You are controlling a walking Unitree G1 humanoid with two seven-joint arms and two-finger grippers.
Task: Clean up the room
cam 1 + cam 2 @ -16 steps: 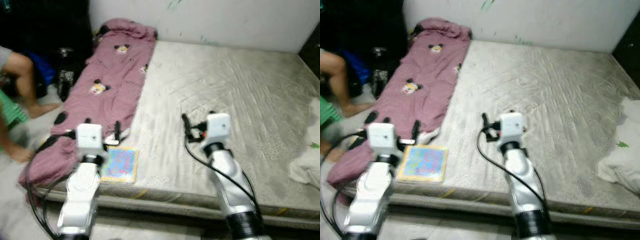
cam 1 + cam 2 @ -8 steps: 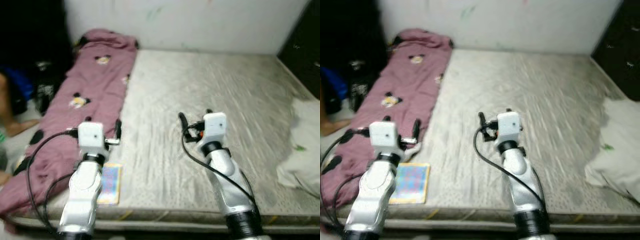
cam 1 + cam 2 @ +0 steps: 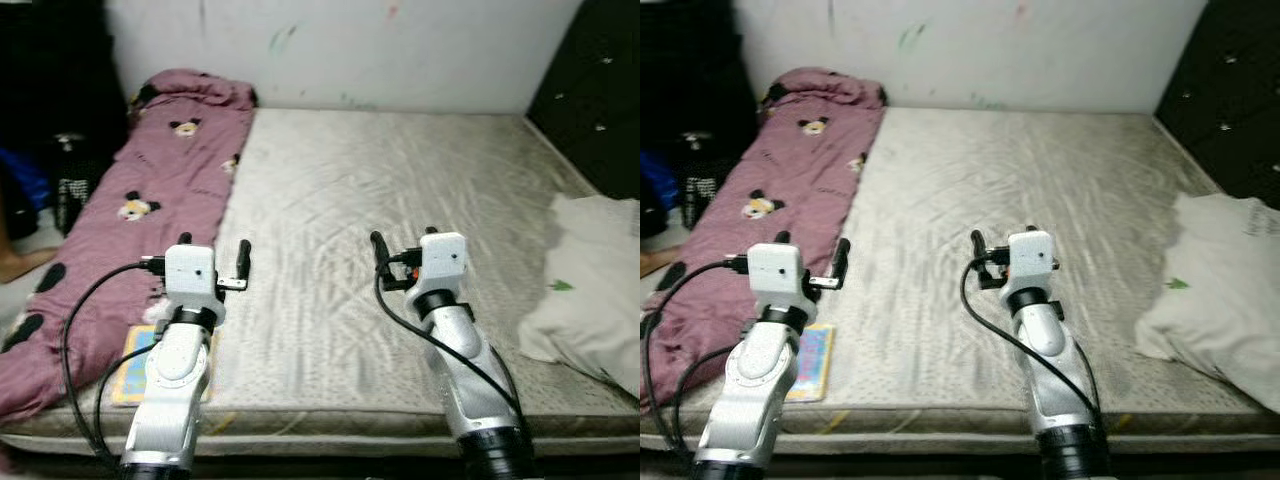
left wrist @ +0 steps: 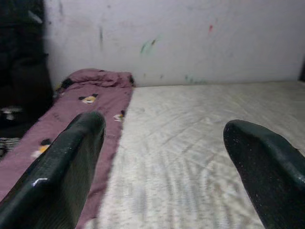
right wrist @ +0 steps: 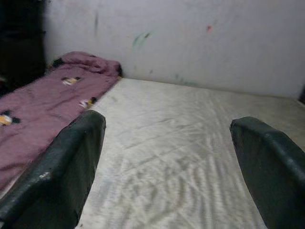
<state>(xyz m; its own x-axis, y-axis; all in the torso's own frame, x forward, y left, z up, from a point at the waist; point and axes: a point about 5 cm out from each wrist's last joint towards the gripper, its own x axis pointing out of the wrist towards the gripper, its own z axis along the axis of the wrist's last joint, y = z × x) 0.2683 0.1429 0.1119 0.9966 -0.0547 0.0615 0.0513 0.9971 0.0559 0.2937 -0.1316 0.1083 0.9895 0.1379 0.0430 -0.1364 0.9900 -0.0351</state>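
A: What has changed over the last second?

B: The whole view has swung to the robot's right, so the camera turned; the things themselves lie as they did. The person's legs that stood at the left edge have mostly dropped out of frame, and far more of the white cloth (image 3: 590,285) now shows at the right side of the mattress (image 3: 400,190).

A: And the grippers?

B: Both are raised over the near part of the mattress, just as before. The left gripper (image 3: 212,256) hangs by the edge of the pink blanket (image 3: 130,210); the right gripper (image 3: 402,250) sits over bare sheet, near the middle. In the wrist views each pair of fingers stands wide apart with nothing between them.

A: What is there to tidy?

B: The blanket runs along the left side of the mattress, bunched at the wall end and spilling off the near corner. A colourful book (image 3: 812,362) lies at the front left edge, partly hidden by the left arm. The cloth is heaped at the right edge, well apart from both grippers. It could be a shirt or a pillowcase; the picture is too soft to say.

A: So how far along is the job?

B: I would judge it barely begun. Nothing is held, and the turn suggests the robot is surveying the bed or heading for the cloth.
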